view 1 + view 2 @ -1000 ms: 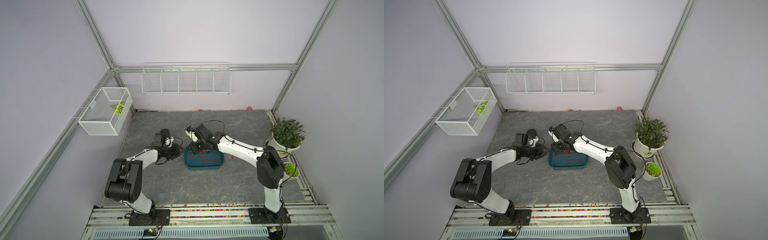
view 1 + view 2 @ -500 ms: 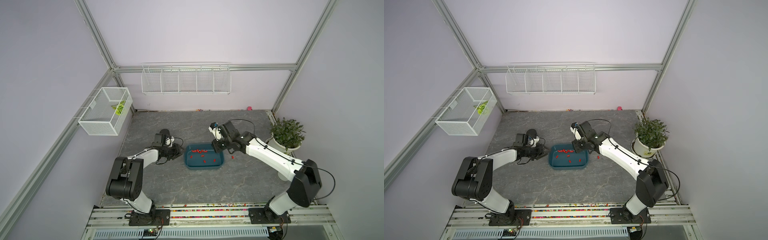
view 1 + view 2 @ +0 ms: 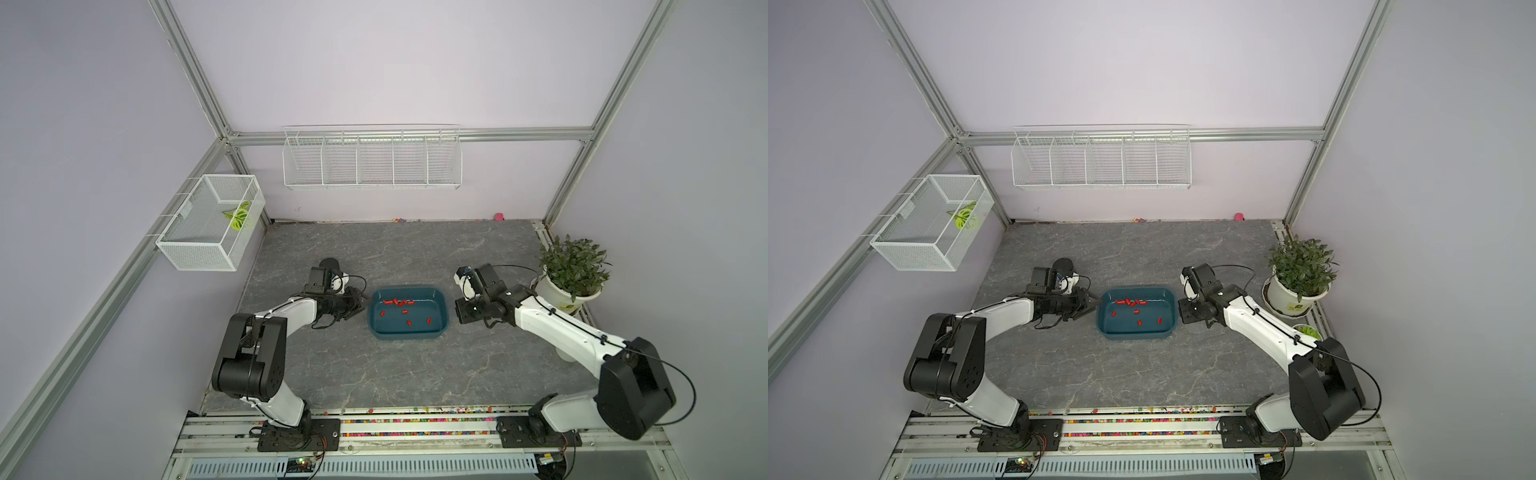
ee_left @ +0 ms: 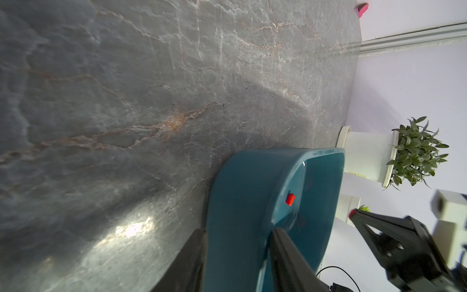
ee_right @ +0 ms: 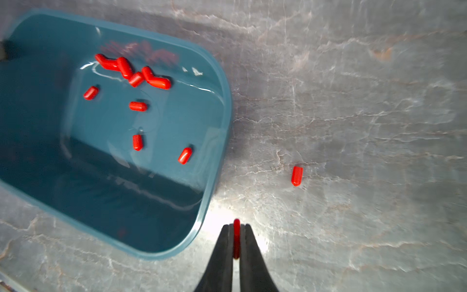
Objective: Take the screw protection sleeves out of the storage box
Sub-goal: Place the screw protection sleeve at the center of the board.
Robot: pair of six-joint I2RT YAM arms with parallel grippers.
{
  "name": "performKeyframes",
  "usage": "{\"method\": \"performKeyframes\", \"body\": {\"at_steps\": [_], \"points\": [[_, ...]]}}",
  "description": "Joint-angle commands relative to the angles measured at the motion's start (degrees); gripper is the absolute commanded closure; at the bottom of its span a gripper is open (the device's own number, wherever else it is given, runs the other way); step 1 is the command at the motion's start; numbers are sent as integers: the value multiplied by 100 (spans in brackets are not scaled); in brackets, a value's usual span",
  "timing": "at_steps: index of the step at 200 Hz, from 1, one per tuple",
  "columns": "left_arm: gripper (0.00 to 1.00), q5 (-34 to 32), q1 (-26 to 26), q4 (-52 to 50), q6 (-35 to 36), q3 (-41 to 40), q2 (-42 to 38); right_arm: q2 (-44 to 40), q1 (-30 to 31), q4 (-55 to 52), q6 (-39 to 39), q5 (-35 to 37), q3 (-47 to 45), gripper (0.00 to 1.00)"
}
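Red screw protection sleeves [image 5: 136,75] mostly sit inside the storage box [image 5: 225,106]: a knot of them lies against the long wall farthest from my arm bases, and four singles are scattered over the floor. My right end effector [image 5: 236,226] is pinched nearly closed on a held sleeve [image 5: 236,242], which lies lengthwise between the pads with its rounded tip poking out ahead of them. What matters for me now is that this end effector is outside the box, just past its short wall on the right side, over bare table [image 5: 366,106]; I cannot tell its height above the surface. A loose sleeve [image 5: 297,175] lies on the table farther out from the box, so I judge the drop spot is right here and the next thing is simply to let the jaws part. My left end effector [image 4: 238,229] straddles the opposite short wall at a moderate width, one finger outside and one inside, apparently clamping the box steady. For the following pick the right arm is the free one, and the nearest single [image 5: 185,155] lies slantwise close to the right-hand wall.
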Motion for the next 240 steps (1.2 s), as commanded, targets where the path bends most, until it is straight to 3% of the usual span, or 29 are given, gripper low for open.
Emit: {"method": "performKeyframes", "body": {"at_steps": [1, 66, 168, 240], "points": [[54, -5, 28, -17, 51, 93, 79, 431, -73, 498, 133, -106, -167, 89], [53, -14, 34, -27, 65, 104, 94, 1147, -104, 890, 166, 83, -188, 88], [54, -16, 29, -29, 80, 98, 69, 1482, -135, 882, 41, 350, -107, 83], [54, -11, 27, -30, 84, 91, 46, 1172, -134, 540, -81, 565, -8, 62]]}}
